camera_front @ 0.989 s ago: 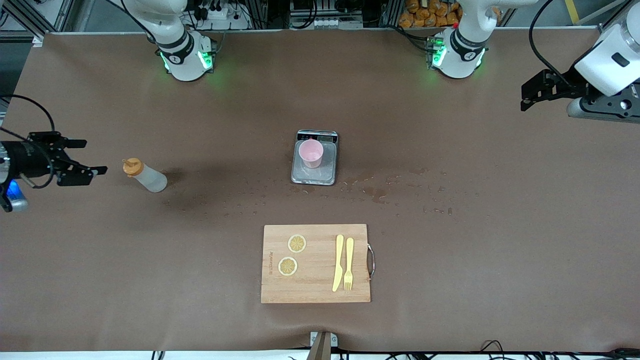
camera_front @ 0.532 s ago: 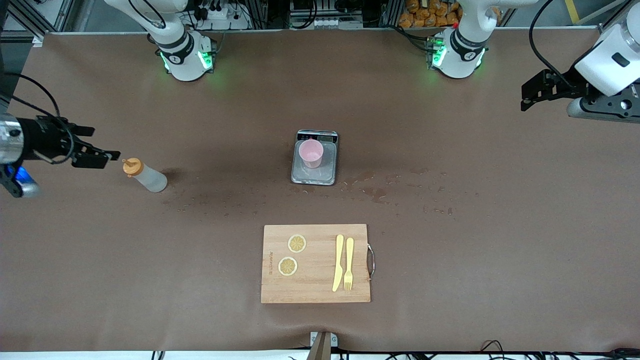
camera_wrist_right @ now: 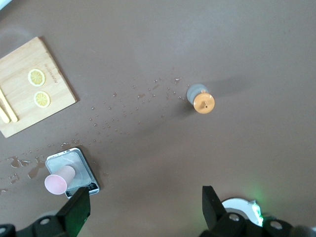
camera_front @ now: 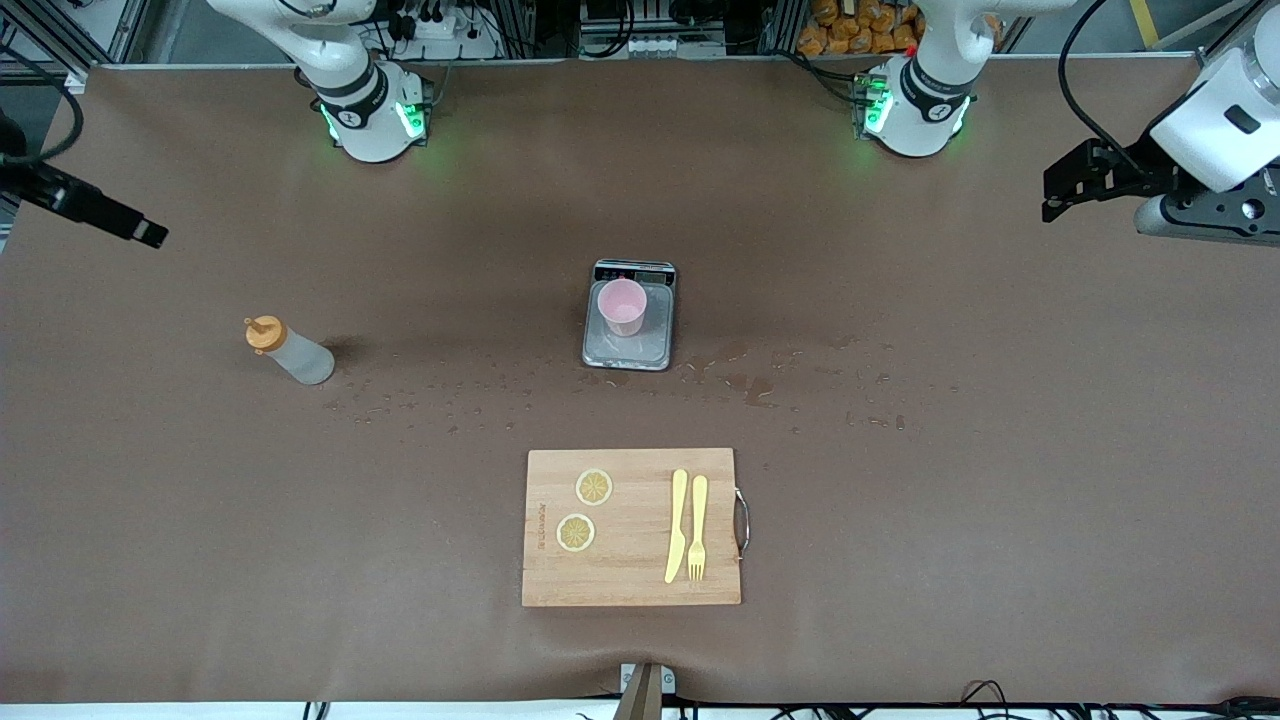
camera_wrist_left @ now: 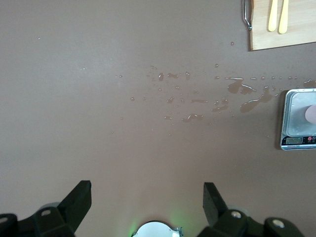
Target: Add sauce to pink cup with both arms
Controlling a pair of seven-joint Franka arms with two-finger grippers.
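The sauce bottle [camera_front: 290, 352], whitish with an orange cap, stands on the table toward the right arm's end; it also shows from above in the right wrist view [camera_wrist_right: 202, 100]. The pink cup [camera_front: 621, 305] stands on the grey scale [camera_front: 630, 345] at mid-table, and shows in the right wrist view [camera_wrist_right: 58, 181] and at the edge of the left wrist view [camera_wrist_left: 311, 113]. My right gripper [camera_front: 135, 230] is open and empty, high over the table's edge at its own end, apart from the bottle; its own view [camera_wrist_right: 145, 205] shows the jaws wide. My left gripper [camera_front: 1062, 195] is open and empty [camera_wrist_left: 147, 197] and waits at its end.
A wooden cutting board [camera_front: 632, 560] lies nearer the front camera than the scale, with two lemon slices [camera_front: 594, 487], a yellow knife [camera_front: 677, 525] and a fork [camera_front: 697, 527]. Water droplets [camera_front: 760, 385] are scattered across the table beside the scale.
My right gripper has drawn away from the sauce bottle, rising and moving toward the robots' side of the table. The bottle, the cup and the left arm have not moved.
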